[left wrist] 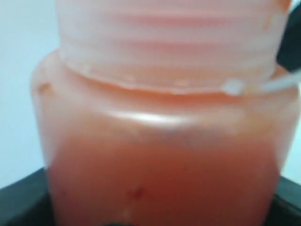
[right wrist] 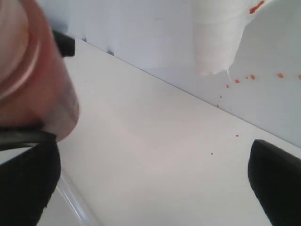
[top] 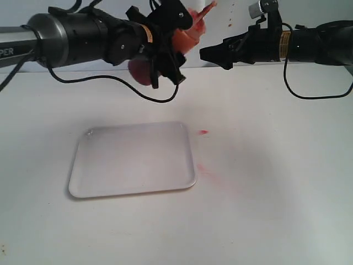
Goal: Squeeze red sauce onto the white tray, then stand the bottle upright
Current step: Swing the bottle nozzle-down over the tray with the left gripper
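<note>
Aloft in left pincer [top: 164,51], bottle [top: 190,34] slanted, nozzle [top: 208,7] up-right.

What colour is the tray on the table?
White. The tray shows best in the exterior view.

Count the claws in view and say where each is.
2. The left claw grips the tilted sauce bottle in the air beyond the white tray; the right claw hangs open just right of it in the exterior view.
</note>
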Tool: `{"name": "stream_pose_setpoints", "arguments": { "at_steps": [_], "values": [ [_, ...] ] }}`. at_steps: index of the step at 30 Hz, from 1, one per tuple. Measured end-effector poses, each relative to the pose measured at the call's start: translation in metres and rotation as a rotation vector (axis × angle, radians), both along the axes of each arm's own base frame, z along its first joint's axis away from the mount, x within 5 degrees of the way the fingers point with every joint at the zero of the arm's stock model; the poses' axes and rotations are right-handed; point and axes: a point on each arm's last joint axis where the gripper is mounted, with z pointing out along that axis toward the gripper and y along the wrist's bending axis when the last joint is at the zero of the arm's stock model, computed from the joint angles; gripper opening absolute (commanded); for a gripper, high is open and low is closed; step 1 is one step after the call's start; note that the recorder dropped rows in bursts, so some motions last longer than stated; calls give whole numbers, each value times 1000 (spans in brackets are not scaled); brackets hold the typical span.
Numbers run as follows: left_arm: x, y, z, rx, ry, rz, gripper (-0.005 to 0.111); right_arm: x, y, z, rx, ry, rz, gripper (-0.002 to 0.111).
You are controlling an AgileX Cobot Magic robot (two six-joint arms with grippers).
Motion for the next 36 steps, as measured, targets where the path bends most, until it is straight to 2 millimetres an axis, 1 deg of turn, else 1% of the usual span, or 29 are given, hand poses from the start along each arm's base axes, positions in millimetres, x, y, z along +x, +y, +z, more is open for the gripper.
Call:
{"name": "stream_pose_setpoints", "arguments": {
  "at_steps": [2,4,9,13,15,17,20,22,25,28,31,36],
  "values": [
    [-5,10,3,109,47,0,0,0,0,0,0,0,0,103],
    [-9,22,13,230,52,-2,0,0,0,0,0,0,0,103],
    [-26,48,46,532,43,37,0,0,0,0,0,0,0,103],
    [-41,62,64,747,75,106,0,0,0,0,0,0,0,103],
    [-47,65,68,830,93,131,0,0,0,0,0,0,0,103],
    [-52,66,69,914,113,146,0,0,0,0,0,0,0,103],
    [-62,61,70,1033,150,133,0,0,0,0,0,0,0,103],
    [-70,54,70,1094,170,102,0,0,0,0,0,0,0,103],
    [-79,42,68,1138,168,48,0,0,0,0,0,0,0,103],
    [-88,33,59,1232,173,-58,0,0,0,0,0,0,0,103],
    [-95,30,46,1314,188,-137,0,0,0,0,0,0,0,103],
    [-96,39,33,1468,168,-156,0,0,0,0,0,0,0,103]
  ]
}}
